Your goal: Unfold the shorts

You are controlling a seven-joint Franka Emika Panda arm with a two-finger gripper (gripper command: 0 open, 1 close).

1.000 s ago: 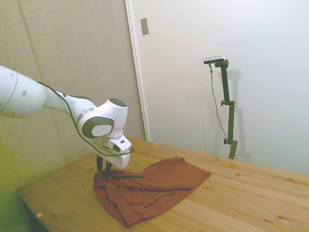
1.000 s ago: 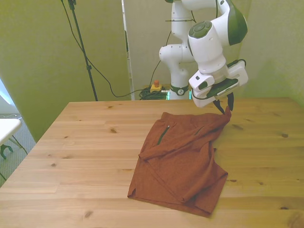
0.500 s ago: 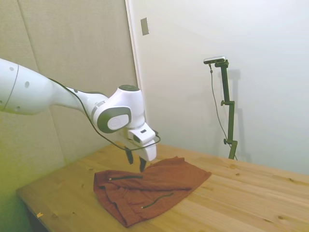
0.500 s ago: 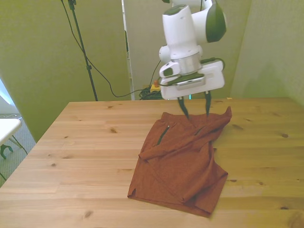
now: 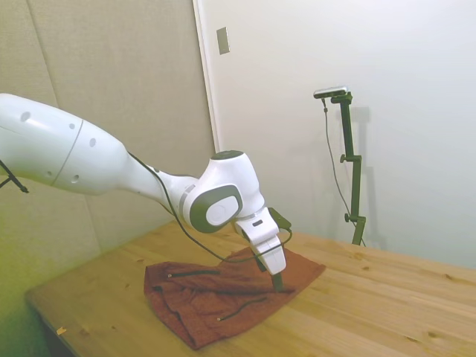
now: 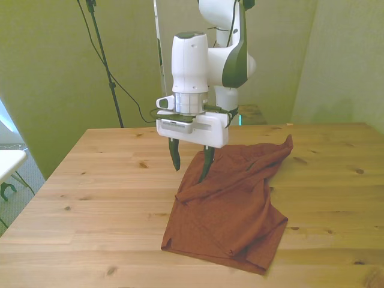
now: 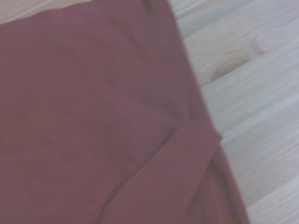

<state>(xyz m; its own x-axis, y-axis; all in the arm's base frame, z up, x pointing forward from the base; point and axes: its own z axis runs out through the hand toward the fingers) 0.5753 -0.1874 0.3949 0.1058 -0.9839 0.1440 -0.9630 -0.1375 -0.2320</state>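
Shorts (image 6: pixel 231 201) are lying crumpled on the bench (image 6: pixel 108 198), centre to right in the front view, with part of the fabric doubled over itself. A diagonal fold ridge is running from the left edge across the middle; one corner (image 6: pixel 287 144) is sticking up at the far right. The near hem is lying flat towards the near edge. A thin dark zipper or cord line is showing on the top layer in the side view (image 5: pixel 242 307).

Handling, my read: light, limp woven fabric that isn't holding any shape. It should drape and drag rather than slide as one piece, and a pinch may well catch two layers. Low fragility. Best hold looks like the free edge of the folded-over flap on the left side, where the wrist view is showing a layered edge (image 7: pixel 196 140) beside bare wood. Pinch only the top layer there and peel it outward.

Gripper (image 6: pixel 190 163) is hanging over the shorts' far-left edge, jaws apart and gripping nothing. One finger is pointing down over bare bench just left of the fabric, the other over the cloth. Contact can't be confirmed.
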